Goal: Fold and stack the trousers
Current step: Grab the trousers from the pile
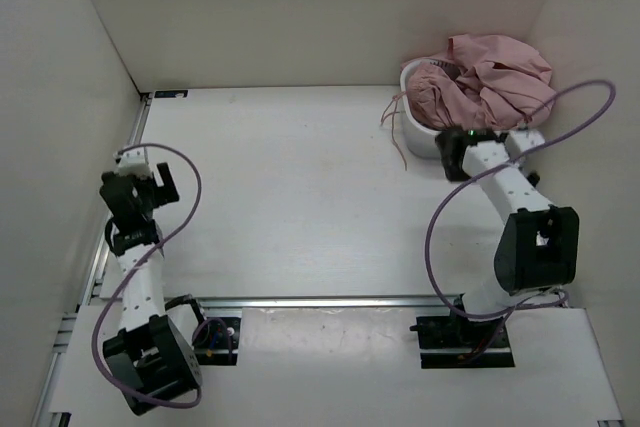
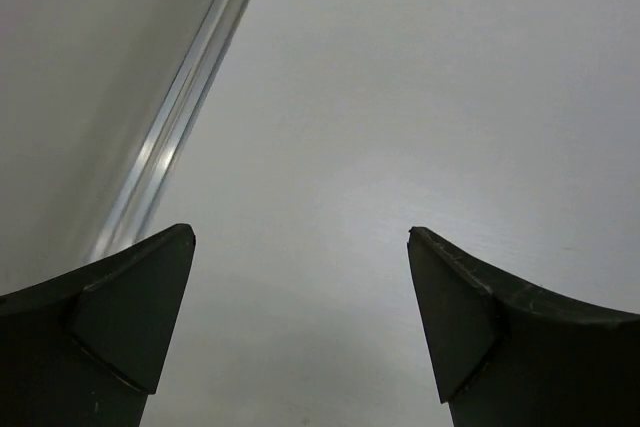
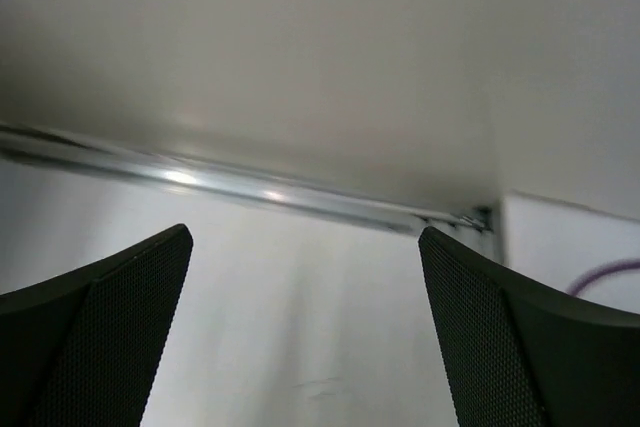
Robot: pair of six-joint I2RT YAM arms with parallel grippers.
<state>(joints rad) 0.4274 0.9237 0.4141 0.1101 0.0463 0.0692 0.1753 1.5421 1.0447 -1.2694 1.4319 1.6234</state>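
Hands both stood wide open and empty: the left hand (image 2: 300, 237) over bare white worktop (image 2: 400, 97), the right hand (image 3: 305, 232) near a white round tub (image 1: 420, 135) at the far right. A high pinch, lifting clear before spreading, looked wisest. Dusty-pink soft cloth trousers (image 1: 485, 87) lay crumpled in the tub, thin drawstrings (image 1: 400, 142) trailing over its rim.

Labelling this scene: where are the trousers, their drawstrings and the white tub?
trousers (image 1: 495, 77), top view, middle of the heap.
drawstrings (image 1: 401, 150), top view, loose trailing strand.
white tub (image 1: 420, 132), top view, left outer wall.
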